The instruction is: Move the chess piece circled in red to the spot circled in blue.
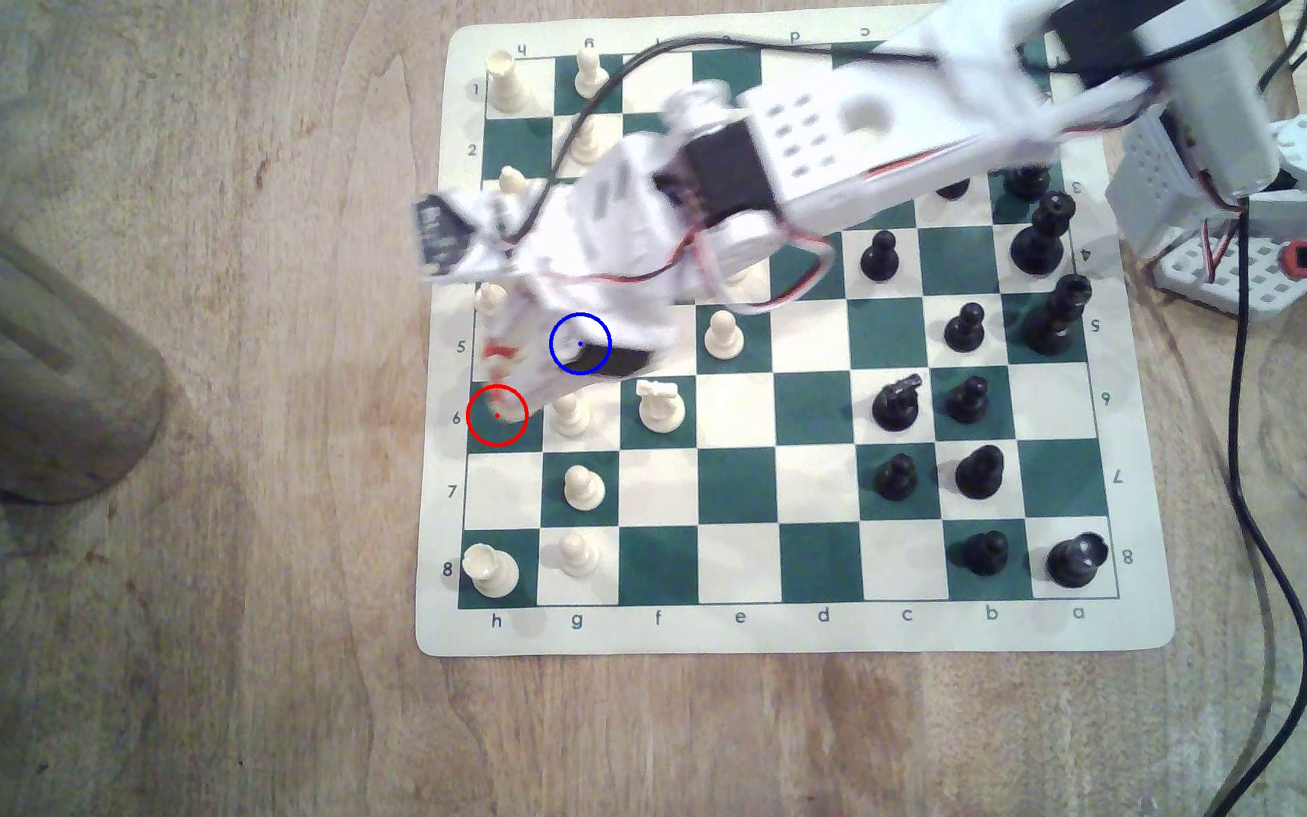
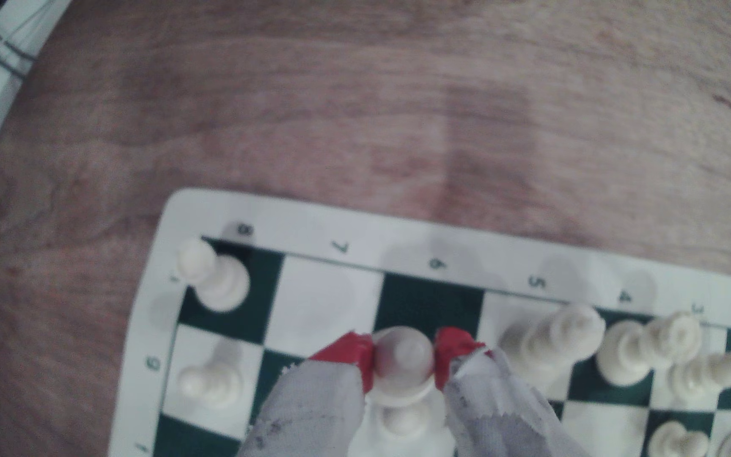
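Gripping the chess piece [image 2: 403, 358] between its two red-tipped fingers [image 2: 355, 356], the gripper [image 2: 403, 362] has the cream bishop's head pinched on both sides in the wrist view; the pads touch it left and right, so the pincer is clenched on the piece. Whether the base is touching the board or lifted cannot be told from either view.

In the exterior view the gripper [image 1: 499, 369] sits at the h-file edge of the chessboard [image 1: 792, 628], near rows 5 and 6. The piece [image 1: 507, 428] shows as a cream patch inside the red ring on the green square h6, partly hidden by the blurred arm [image 1: 831, 133].

The spot [image 1: 565, 334], marked by the blue ring and dot, lies one square diagonally from the red ring, toward the exterior view's upper right. Much of it is covered by the arm's wrist section.

Neighbouring cream pieces: a pawn [image 1: 570, 412] just beside the red ring on g6, a knight [image 1: 660, 404] on f6, a pawn [image 1: 723, 334] on e5, and a rook [image 1: 490, 567] in the h8 corner. Black pieces stand well apart along the a, b and c files.

A metal cylinder [image 1: 22, 377] lies on the wooden table [image 1: 242, 668] at the exterior view's left. A black cable [image 1: 1263, 550] runs down the table at the exterior view's right.
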`<state>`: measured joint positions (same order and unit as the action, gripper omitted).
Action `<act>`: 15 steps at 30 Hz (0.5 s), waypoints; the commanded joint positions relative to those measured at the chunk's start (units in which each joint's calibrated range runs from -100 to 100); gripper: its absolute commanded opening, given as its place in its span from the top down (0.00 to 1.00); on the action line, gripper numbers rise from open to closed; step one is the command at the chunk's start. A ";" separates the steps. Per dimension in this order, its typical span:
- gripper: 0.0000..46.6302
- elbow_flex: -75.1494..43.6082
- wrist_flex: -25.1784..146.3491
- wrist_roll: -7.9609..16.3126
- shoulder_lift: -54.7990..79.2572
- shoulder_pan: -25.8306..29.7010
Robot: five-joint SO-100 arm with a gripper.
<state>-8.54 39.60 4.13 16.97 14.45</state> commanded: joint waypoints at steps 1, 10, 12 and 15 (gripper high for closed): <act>1.00 10.72 -0.62 -0.39 -19.85 0.13; 1.00 27.40 -7.01 -0.93 -25.29 -4.09; 1.00 27.04 -9.38 -1.27 -22.23 -4.87; 1.00 26.13 -11.35 -1.61 -18.92 -5.65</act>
<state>20.47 31.71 3.05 -2.56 9.81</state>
